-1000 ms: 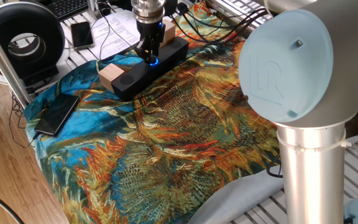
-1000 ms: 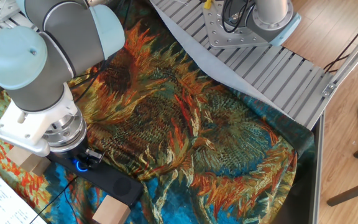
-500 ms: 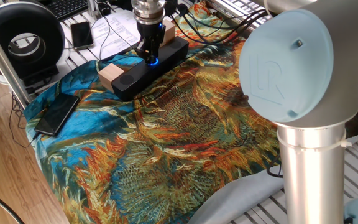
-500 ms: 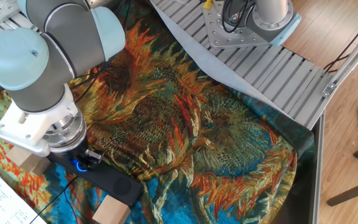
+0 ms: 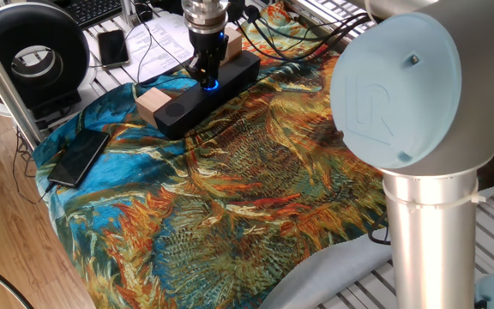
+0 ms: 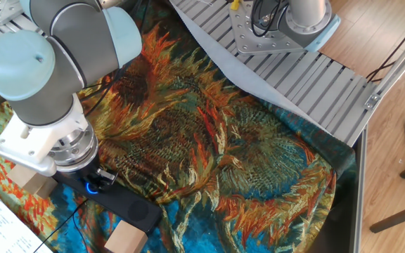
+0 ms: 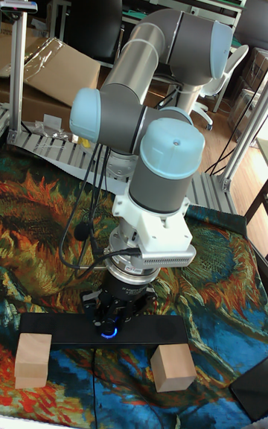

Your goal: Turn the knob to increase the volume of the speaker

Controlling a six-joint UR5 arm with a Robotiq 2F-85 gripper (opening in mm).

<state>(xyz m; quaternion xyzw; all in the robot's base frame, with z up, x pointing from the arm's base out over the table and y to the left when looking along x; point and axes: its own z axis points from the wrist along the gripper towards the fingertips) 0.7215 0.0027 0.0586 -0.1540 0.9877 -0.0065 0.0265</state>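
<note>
The small round black knob (image 7: 109, 333) ringed in blue light, midway along the long black bar-shaped speaker (image 5: 206, 89), is seemingly gripped by the narrowed black two-finger jaws (image 5: 207, 75), so a volume-raising wrist rotation is judged next.

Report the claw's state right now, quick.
Claw: closed around the knob of the speaker, fingers set on either side of the blue-lit dial.
</note>
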